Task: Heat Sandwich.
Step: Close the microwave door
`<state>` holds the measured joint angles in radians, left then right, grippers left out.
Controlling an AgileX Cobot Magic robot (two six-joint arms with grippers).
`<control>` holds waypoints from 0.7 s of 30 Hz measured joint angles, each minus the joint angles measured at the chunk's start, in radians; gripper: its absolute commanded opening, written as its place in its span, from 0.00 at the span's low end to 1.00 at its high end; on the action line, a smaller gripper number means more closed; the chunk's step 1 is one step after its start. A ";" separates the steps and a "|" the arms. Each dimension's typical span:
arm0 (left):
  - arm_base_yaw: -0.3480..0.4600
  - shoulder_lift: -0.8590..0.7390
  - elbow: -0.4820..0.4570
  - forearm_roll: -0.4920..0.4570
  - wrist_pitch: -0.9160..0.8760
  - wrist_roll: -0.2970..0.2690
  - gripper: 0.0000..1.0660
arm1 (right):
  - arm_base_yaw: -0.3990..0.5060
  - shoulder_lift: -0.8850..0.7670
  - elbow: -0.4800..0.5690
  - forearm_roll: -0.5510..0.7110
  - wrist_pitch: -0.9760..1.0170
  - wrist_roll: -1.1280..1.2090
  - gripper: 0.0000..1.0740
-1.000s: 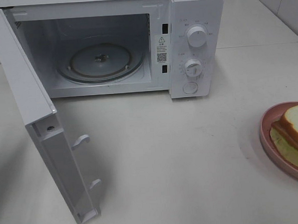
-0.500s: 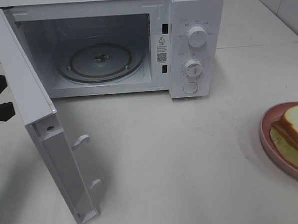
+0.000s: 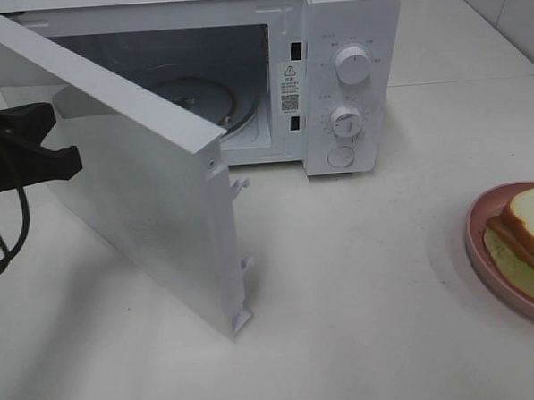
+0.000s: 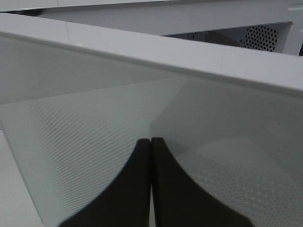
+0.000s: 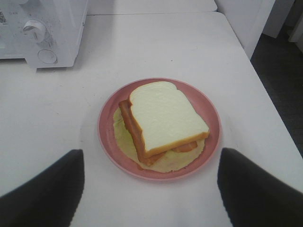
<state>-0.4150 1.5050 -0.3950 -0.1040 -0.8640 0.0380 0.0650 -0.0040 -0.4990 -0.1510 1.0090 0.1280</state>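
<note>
1. White tabletop (image 3: 345, 321): plain pale surface carrying every item listed; tiled wall at the far right corner.
2. Microwave (image 3: 348, 34): white, at the back of the tabletop; taken as landmark for all entries below. Two dials and a round button on its right-hand panel.
3. Microwave door (image 3: 150, 197): hinged at the microwave's left side, standing at roughly half swing across the cavity mouth; glass turntable (image 3: 235, 103) only partly visible behind it.
4. Left gripper (image 3: 63, 157): dark, to the left of the microwave, jaws pressed together with nothing between them; the tips rest against, or just off, the door's outer face. The arm reaches in low from the left edge, cable looped beneath.
5. Pink plate (image 3: 475, 234): round, well to the right and in front of the microwave, at the table's right edge.
6. Sandwich (image 3: 533, 226): lies on the pink plate, white bread uppermost, brownish and pale filling showing at the side. The cavity is empty.
7. Right gripper (image 5: 149, 189): jaws spread wide, empty, poised above and on the near side of the plate, the sandwich lying ahead between the two fingers. Judgement: the right arm is far the nearer; the sandwich's long axis runs roughly along the gripper's line of approach, so a grasp on the plate rim looks likelier.
</note>
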 measured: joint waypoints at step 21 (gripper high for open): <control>-0.199 0.315 -0.325 -0.125 -0.001 0.043 0.00 | 0.000 0.000 0.000 0.000 0.000 0.000 0.70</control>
<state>-0.6140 1.8200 -0.7200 -0.2290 -0.8650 0.0810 0.0650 -0.0040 -0.4990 -0.1510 1.0090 0.1280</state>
